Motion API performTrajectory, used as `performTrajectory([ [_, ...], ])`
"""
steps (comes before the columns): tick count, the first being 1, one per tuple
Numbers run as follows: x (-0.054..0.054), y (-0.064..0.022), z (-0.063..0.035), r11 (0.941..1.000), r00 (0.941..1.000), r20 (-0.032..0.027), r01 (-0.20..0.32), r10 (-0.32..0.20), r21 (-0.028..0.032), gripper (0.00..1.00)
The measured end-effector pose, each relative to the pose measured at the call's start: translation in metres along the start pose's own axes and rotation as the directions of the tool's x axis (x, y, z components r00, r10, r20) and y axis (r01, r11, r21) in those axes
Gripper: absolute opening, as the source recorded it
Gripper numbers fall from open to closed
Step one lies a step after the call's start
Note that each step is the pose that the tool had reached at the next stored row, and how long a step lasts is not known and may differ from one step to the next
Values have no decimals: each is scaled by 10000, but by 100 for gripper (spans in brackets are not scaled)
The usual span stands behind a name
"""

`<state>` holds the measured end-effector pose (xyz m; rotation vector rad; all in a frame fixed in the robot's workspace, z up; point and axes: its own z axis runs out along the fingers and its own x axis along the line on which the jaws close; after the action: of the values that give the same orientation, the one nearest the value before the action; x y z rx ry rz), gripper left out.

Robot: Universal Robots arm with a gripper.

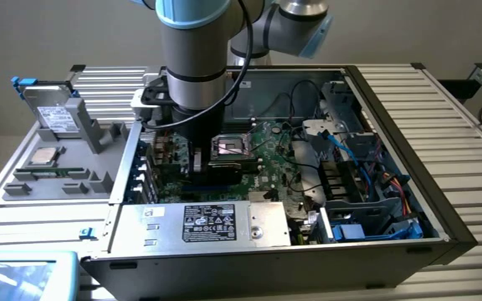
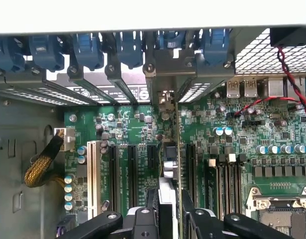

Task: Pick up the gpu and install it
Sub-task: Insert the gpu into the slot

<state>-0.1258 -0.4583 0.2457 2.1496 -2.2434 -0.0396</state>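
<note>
The gpu (image 2: pixel 169 162) stands on edge over the green motherboard (image 2: pixel 138 129), its thin green board edge running toward the case's rear wall. Its silver end bracket (image 2: pixel 165 74) sits at the rear slot openings, between the blue clips. It lines up between two long black expansion slots (image 2: pixel 113 174); whether it is seated I cannot tell. My gripper (image 2: pixel 168 219) is shut on the gpu, one black finger on each face. In the exterior view my gripper (image 1: pixel 194 164) reaches straight down into the open computer case (image 1: pixel 391 251), beside the CPU socket (image 1: pixel 231 145).
A grey parts tray (image 1: pixel 23 188) on the exterior view's left carries a hard drive (image 1: pixel 57 116), a processor (image 1: pixel 44 157) and a RAM stick (image 1: pixel 57 170). The power supply (image 1: pixel 208 222) fills the case's near side. Cables and drive bays (image 1: pixel 350 188) crowd the right. A yellow-sleeved cable (image 2: pixel 41 167) lies nearby.
</note>
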Motion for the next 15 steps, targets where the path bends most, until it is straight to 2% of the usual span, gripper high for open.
performTrajectory([
  [6,-13,2,4,10000,10000,4,-1,1,-6,29],
  [10,-12,1,8,10000,10000,-1,1,-1,-59,29],
  [15,-11,0,10,10000,10000,0,-1,1,-64,29],
])
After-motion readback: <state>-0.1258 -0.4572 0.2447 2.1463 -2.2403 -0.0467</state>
